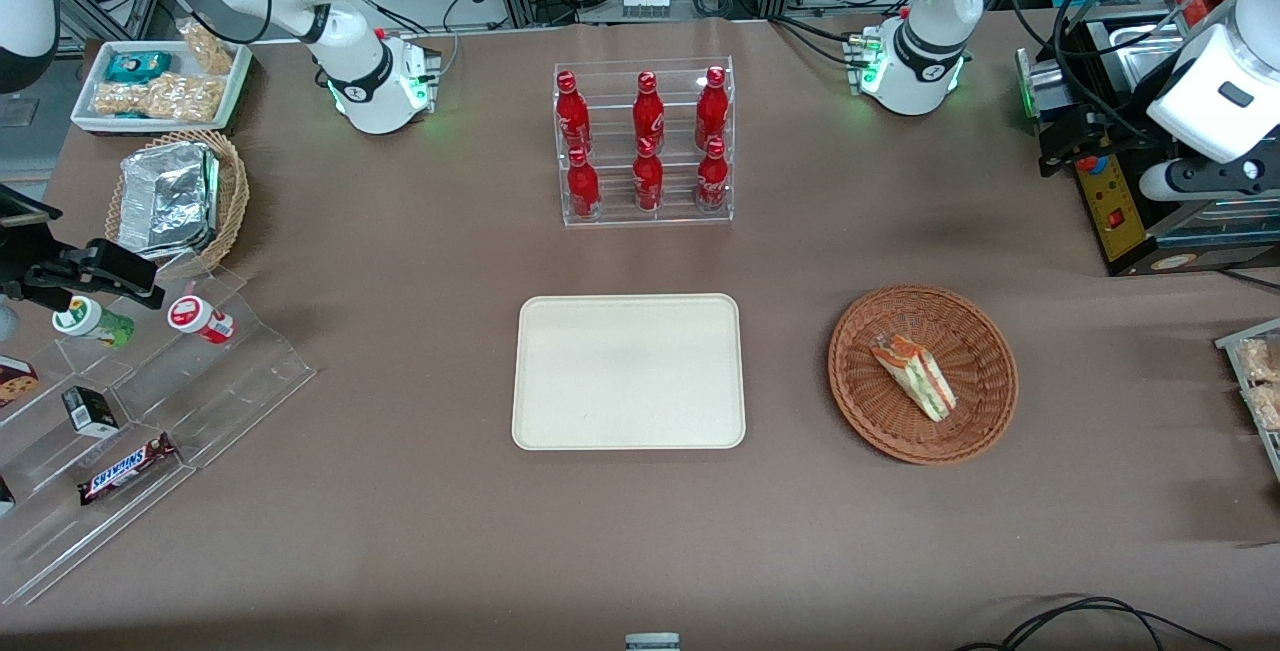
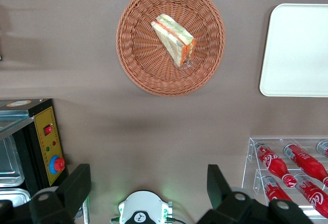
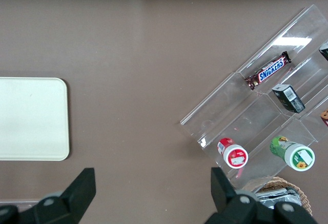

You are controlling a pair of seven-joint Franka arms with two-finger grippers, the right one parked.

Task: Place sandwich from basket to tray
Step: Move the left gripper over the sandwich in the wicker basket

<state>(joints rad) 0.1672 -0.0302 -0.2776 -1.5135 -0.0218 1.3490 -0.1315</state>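
Observation:
The sandwich (image 1: 915, 374) (image 2: 174, 39), a clear-wrapped white wedge with green and red-pink layers, lies in the round reddish-brown wicker basket (image 1: 850, 381) (image 2: 133, 60). Beside the basket, toward the parked arm's end, the cream-beige tray (image 1: 628, 371) (image 2: 297, 49) (image 3: 31, 119) lies flat with nothing on it. My gripper (image 1: 1052, 146) (image 2: 147, 185) hangs high over the working arm's end of the table, farther from the front camera than the basket and well apart from it. It is open, with both black fingers (image 2: 77, 188) spread wide and nothing between them.
A clear rack of red bottles (image 1: 645, 146) (image 2: 287, 167) stands farther back than the tray. A black appliance with a yellow control panel (image 1: 1115, 206) (image 2: 46, 147) sits under my gripper. The arm's base (image 1: 915, 61) is nearby. A clear snack stand (image 1: 150, 401) is at the parked arm's end.

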